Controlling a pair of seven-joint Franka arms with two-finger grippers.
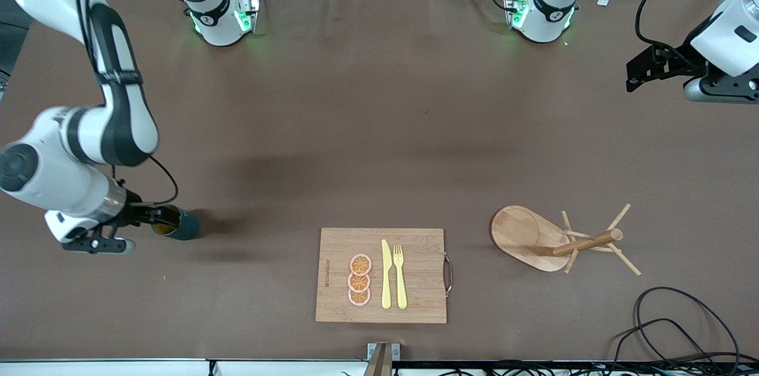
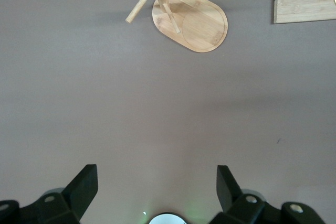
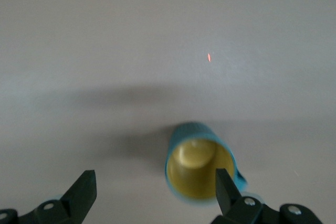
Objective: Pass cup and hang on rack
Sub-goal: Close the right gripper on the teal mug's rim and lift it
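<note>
Front view, lower left of frame: the right gripper (image 1: 142, 223) is still well above the cup (image 1: 175, 223), jaws apart, likely lining up a grasp. Smooth teal outside, glossy yellow inside. Upper right, the left gripper (image 1: 643, 70) waits spread wide, presumably for the handover. Lower right stands the pale wooden rack (image 1: 563, 238), thin pegs angled.

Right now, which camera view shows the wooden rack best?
The left wrist view shows the rack best: its oval base, its post and several pegs are large and unobstructed, though the top is cut off. The front view shows the whole rack, but smaller. The right wrist view does not show it.
</note>
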